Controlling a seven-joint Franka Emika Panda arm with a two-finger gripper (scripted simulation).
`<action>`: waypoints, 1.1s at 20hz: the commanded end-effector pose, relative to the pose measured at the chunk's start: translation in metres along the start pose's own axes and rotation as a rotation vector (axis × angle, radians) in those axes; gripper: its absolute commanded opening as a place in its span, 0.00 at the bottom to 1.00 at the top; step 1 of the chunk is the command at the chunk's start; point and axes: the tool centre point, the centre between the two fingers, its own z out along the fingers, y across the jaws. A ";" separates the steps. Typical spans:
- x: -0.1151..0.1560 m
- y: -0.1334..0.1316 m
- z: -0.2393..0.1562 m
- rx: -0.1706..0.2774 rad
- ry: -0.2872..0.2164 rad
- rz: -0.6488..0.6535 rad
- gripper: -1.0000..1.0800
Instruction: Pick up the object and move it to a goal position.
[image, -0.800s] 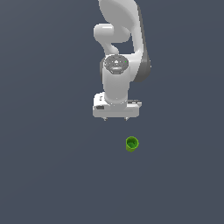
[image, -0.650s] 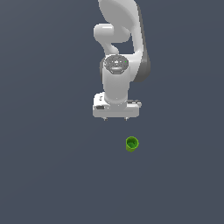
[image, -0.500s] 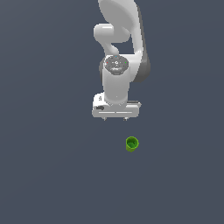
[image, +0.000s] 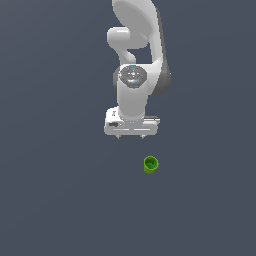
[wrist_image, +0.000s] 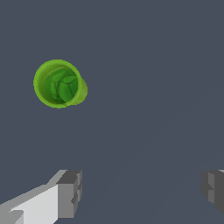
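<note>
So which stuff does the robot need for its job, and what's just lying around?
Needed for the job:
- green cup, standing on the floor
- gripper, open, empty, not yet over the cup

Just lying around:
- nothing else shows, only plain grey floor

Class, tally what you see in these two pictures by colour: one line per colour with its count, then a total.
Green: 1, the cup, standing upright with its hollow open upward.
White: 1, the robot arm with its tool, jaws wide apart, not touching the cup.
Total: 2
</note>
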 end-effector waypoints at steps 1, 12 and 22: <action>0.001 -0.001 0.000 0.000 0.000 0.010 0.96; 0.011 -0.009 0.006 0.005 0.005 0.155 0.96; 0.028 -0.024 0.016 0.013 0.011 0.395 0.96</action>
